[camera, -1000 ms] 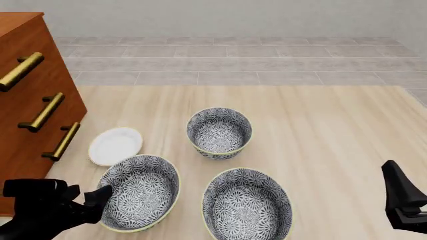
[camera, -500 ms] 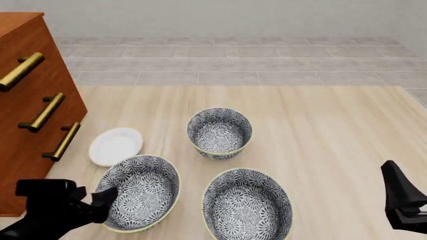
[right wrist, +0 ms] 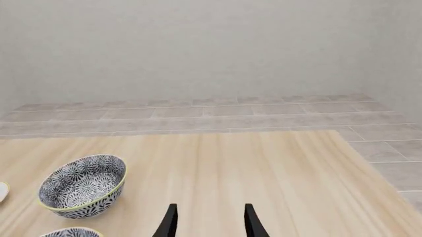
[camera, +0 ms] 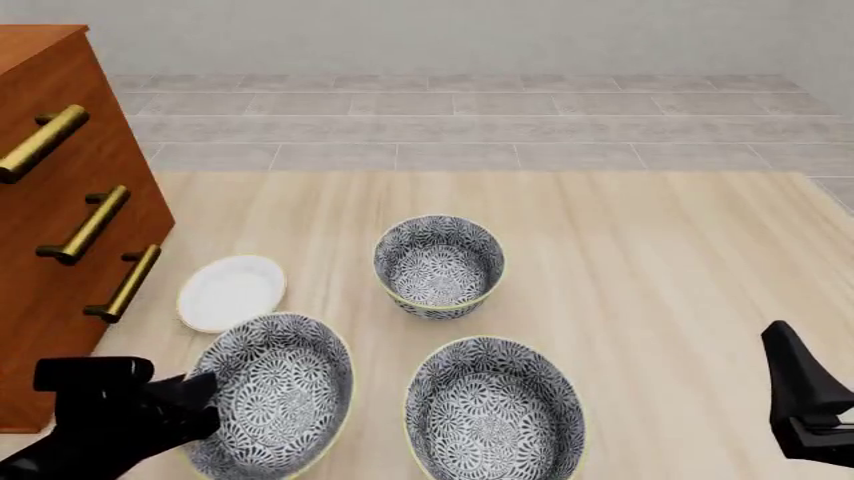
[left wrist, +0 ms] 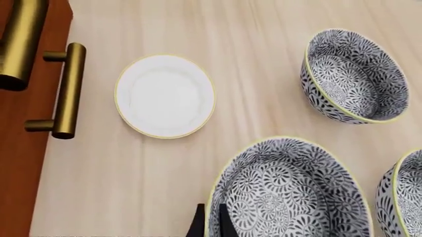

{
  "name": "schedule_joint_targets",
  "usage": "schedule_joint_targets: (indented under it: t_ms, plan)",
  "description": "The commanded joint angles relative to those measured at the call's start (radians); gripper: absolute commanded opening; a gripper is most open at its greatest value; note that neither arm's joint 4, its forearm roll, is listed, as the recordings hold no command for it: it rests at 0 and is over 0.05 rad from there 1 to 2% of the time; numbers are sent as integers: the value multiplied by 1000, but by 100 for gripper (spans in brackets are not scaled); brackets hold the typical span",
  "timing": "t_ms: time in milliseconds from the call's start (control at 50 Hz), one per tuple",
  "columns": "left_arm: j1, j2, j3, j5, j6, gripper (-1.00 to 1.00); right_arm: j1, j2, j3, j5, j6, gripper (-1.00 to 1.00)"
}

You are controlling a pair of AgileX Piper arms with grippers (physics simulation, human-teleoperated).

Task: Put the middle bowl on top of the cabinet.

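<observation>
The middle bowl, grey-and-white floral with a pale yellow rim, sits at the front left of the table, tipped a little. My left gripper is shut on its near-left rim. In the left wrist view the two fingers pinch the rim of the middle bowl from either side. The reddish-brown cabinet with brass handles rises at the left edge, right beside the left arm. My right gripper hangs open and empty at the front right.
A smaller look-alike bowl stands farther back at mid-table. A larger one sits just to the right of the gripped bowl. A small white dish lies between the cabinet and the bowls. Cabinet handles stick out toward the table.
My left gripper has closed on the front-left bowl's rim. The bowl has tipped and shifted slightly toward the front left. The right arm has stayed still.
</observation>
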Motion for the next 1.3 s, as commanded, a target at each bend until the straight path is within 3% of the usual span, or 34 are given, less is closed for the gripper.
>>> schedule_joint_targets:
  t_ms: [20,140,300,440,520,580,660,820,1040,1300]
  plan:
    - [0,-105,-3,99,8,-100,-1,2,0,-3,2,100]
    - [1,-106,-10,111,8,-100,-1,3,-1,-4,2,100]
    - [0,-26,-35,99,-64,-100,-2,-3,-1,1,4,100]
    - [-17,-29,-57,123,-85,-100,-3,-7,1,4,6,100]
    - [-19,40,-61,99,-171,-100,-3,-4,0,1,7,100]
    - [-27,-25,-76,152,-155,-100,-4,-2,1,0,8,100]
    - [-46,-67,-94,203,-197,-100,-4,1,-1,-2,10,100]
    - [-47,-182,-151,336,-165,-100,-4,-3,0,1,12,100]
    - [-42,-268,-252,516,-210,-100,-4,0,0,-2,15,100]
    - [20,-245,-359,628,-191,-100,-3,-9,-1,5,16,100]
